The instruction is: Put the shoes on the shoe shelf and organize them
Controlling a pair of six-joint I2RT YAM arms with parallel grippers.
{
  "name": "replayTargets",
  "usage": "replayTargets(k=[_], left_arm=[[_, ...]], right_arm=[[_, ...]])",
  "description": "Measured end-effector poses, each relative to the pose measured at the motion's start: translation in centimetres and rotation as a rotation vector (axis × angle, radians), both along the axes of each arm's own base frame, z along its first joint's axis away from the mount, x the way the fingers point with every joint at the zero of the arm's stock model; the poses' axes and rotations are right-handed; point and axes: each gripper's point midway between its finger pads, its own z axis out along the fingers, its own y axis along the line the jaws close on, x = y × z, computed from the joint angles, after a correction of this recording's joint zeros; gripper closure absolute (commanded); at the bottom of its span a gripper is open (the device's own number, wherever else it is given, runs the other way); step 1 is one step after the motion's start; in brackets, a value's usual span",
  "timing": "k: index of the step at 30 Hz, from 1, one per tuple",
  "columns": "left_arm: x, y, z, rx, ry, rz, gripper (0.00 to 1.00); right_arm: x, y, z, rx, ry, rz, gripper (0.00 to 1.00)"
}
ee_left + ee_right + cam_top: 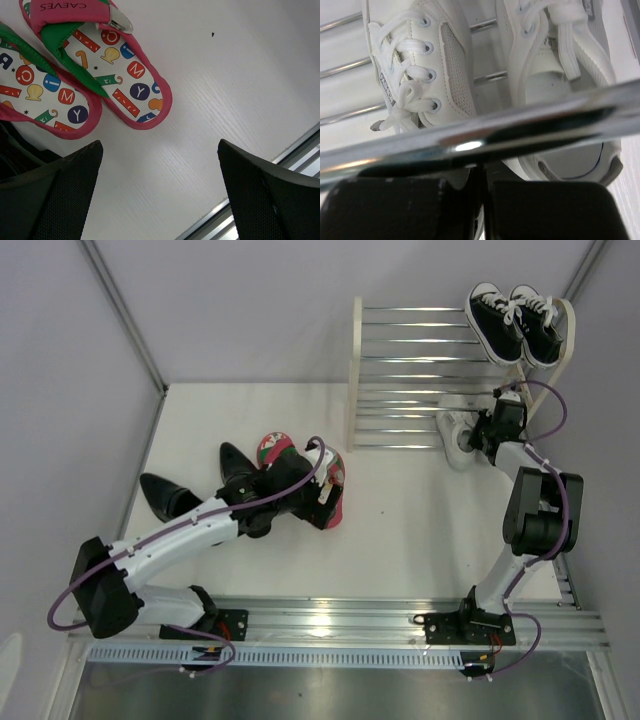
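The shoe shelf [356, 370] stands at the back right. Two white sneakers [455, 437] sit at its lower tier on the right. In the right wrist view the left one [420, 75] and the right one [555, 85] lie on thin bars behind a shiny front bar [520, 125]. My right gripper [485, 435] [482, 185] is shut at the left sneaker's heel, seemingly pinching its edge. Red flip-flops [335, 485] [125, 75] lie side by side mid-table. My left gripper [328, 502] [160, 145] is open and empty just off their heels. Two black dress shoes [165, 495] lie just behind and partly under the left arm.
A pair of black canvas sneakers [510, 320] with white laces sits on the shelf's top tier at the right. A metal rail [350, 620] runs along the near table edge. Grey walls enclose the table on the left, back and right.
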Motion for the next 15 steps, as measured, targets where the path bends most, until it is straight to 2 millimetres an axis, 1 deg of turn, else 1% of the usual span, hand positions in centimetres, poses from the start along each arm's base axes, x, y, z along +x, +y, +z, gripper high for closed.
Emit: replayTargets(k=[8, 12, 15], left_arm=[[0.9, -1.0, -0.1, 0.005, 0.003, -0.001, 0.01], [1.1, -1.2, -0.1, 0.004, 0.002, -0.001, 0.01], [1.1, -1.3, -0.1, 0.005, 0.003, -0.001, 0.01]], right_arm=[[1.6, -0.2, 0.9, 0.0, -0.032, 0.006, 1.0], [1.9, -0.3, 1.2, -0.001, -0.042, 0.004, 1.0], [2.0, -0.3, 0.9, 0.0, -0.04, -0.001, 1.0]])
